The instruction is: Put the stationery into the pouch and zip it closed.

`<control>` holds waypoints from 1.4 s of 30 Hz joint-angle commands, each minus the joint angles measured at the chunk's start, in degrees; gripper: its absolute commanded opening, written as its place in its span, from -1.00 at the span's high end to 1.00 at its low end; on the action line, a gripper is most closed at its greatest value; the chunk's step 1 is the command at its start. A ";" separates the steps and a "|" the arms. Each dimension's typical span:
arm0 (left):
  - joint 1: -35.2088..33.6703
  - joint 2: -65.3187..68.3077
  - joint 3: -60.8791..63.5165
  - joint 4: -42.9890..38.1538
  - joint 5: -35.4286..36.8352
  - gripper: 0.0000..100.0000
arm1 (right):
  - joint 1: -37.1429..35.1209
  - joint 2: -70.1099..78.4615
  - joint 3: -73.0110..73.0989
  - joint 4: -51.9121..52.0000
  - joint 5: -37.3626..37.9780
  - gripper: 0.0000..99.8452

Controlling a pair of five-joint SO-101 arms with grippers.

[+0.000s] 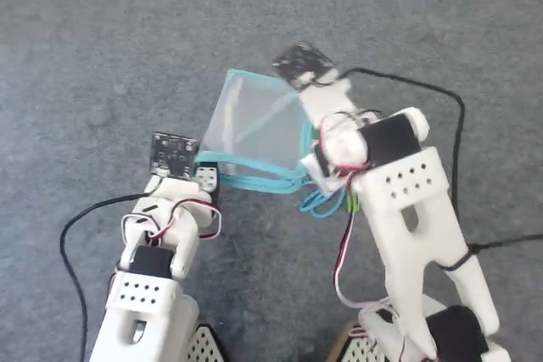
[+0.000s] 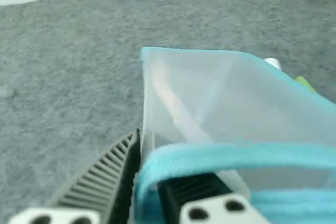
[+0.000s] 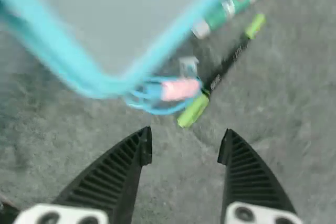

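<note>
The pouch (image 1: 254,129) looks like thin, clear plastic film with a teal fabric zip band. I judge it light, floppy and rather slippery on its faces, so it will likely sag and fold unless held by the band, which is the firmest and least slick place to grip. The zip pull (image 3: 170,90), a teal cord loop with a pink tag, is small and limp. It probably wants a pinch right at the tag.

The marker (image 3: 220,74), black with green ends, looks stiff, light and round. It could roll on the bench (image 1: 102,65), and a grip across its middle seems the safest hold. Past it lies a green-and-white tube (image 3: 233,1), also rigid and light.

Nearest the arm bases, the left gripper (image 2: 149,169) has its jaws closed on the teal band at the pouch's near corner. The band passes between the two ribbed faces, and the clear wall rises away from them.

The right gripper (image 3: 186,142) hangs above the bench with its jaws partly open. Nothing sits between them, and they touch neither pull nor marker. The pull lies just beyond the tips, and the marker is beside it.

The pouch sits between the two arms, its far corner toward the back of the bench. The marker and tube lie outside it, along its edge. A pale streak shows through the film, but I cannot tell whether that is an item inside or a crease.
</note>
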 commanded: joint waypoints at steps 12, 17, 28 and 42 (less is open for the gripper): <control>-1.76 -1.23 -1.63 -0.09 0.26 0.98 | 5.05 -2.33 29.36 -25.71 -3.60 0.57; -1.76 -1.23 -1.54 -0.09 0.26 0.98 | 5.14 -2.42 33.49 -30.02 -3.87 0.57; -1.76 -1.23 -1.54 0.00 0.26 0.98 | 5.14 -2.33 34.20 -30.73 -3.78 0.57; -1.76 -1.23 -1.45 0.00 0.09 0.98 | 5.14 -1.71 36.13 -33.71 -3.52 0.57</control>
